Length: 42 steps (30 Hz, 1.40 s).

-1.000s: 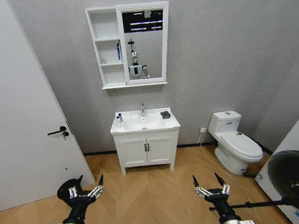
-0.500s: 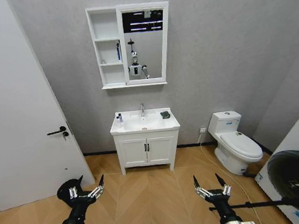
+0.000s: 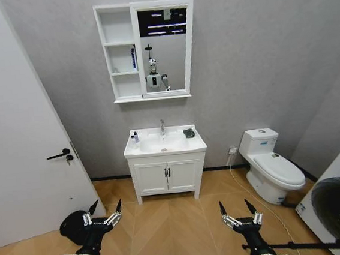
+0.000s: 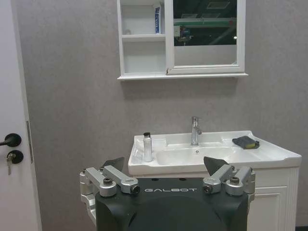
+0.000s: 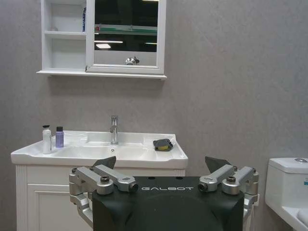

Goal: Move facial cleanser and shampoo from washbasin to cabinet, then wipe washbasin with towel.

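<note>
Compared with a second ago the whole head view has shifted: the washbasin (image 3: 164, 143) and cabinet (image 3: 147, 49) sit a little larger and the toilet (image 3: 274, 166) lower, so the camera has moved rather than the fixtures. Both arms hang low over the wood floor as before, the left gripper (image 3: 103, 213) spread wide with nothing between its fingers, the right gripper (image 3: 238, 212) likewise spread and empty. On the washbasin's left rim stand a white bottle (image 5: 46, 139) and a purple bottle (image 5: 59, 137), just beside each other; the left wrist view shows only the white one (image 4: 147, 147) clearly, while the right wrist view separates the two. The tap (image 3: 162, 127) rises at the back edge, centre. The towel (image 3: 188, 133) lies on the right rear corner of the rim; the wrist views reveal a yellow edge under its dark cloth. A blue tube (image 3: 133, 58) stands in the cabinet's middle shelf compartment, beside the mirror panel.
</note>
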{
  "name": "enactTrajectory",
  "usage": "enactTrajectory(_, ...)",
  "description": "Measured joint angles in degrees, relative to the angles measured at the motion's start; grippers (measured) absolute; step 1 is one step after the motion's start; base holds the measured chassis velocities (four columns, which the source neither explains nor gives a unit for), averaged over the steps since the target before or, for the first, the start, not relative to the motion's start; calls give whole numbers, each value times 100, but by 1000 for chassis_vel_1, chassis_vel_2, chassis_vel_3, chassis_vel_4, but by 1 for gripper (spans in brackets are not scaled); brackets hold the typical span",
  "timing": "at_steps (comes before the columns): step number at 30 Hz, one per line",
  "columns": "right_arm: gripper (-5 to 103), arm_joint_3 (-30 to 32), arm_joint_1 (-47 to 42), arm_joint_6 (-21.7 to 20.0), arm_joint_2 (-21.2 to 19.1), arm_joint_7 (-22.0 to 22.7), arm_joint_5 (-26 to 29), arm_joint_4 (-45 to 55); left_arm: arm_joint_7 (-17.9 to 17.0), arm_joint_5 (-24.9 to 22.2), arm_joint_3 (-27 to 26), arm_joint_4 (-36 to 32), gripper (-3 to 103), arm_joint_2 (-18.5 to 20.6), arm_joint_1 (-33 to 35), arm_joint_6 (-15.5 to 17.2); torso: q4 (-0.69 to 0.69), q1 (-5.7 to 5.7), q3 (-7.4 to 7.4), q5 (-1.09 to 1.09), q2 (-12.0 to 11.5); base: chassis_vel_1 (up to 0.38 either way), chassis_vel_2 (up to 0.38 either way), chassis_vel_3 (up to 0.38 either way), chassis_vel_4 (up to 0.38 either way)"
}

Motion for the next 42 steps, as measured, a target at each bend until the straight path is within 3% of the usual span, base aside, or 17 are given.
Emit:
enactTrajectory(19, 100, 4, 23, 137, -30, -22, 9, -119, 10, 83, 21, 179, 94, -98, -74, -15, 0, -1, -1, 2, 1, -336, 330, 325, -337)
enactTrajectory(24, 100, 0, 11, 265, -15, -153, -106, -165, 10, 82, 2, 220, 94, -86, -89, -16, 1, -1, 0, 5, 0, -351, 354, 338, -355)
enactTrajectory(26, 100, -25, 17, 438, 0, -218, -134, -203, 10, 86, 17, 284, 94, -91, -122, -20, -3, 0, 0, -4, 0, -335, 347, 359, -314)
enactTrajectory(29, 100, -21, 43, 552, -7, -282, -150, -235, 10, 117, 52, 332, 94, -99, -131, -27, 1, -1, -1, 4, 0, -337, 327, 326, -313)
enactTrajectory(31, 100, -12, 62, 587, -13, -307, -154, -243, 10, 163, 124, 420, 94, -98, -154, -30, 1, 7, 2, -4, -3, -293, 249, 269, -237)
enactTrajectory(39, 100, 14, 201, 502, -62, -318, -166, -298, -26, 84, 537, 776, 94, 118, -356, 34, -5, 2, 1, 2, -2, -113, 109, 97, -43)
enactTrajectory(42, 100, -23, 360, 323, -125, -319, -172, -308, -71, 77, 629, 1258, 94, 239, -693, 48, 2, -8, -2, -1, 3, 57, -31, -62, 34)
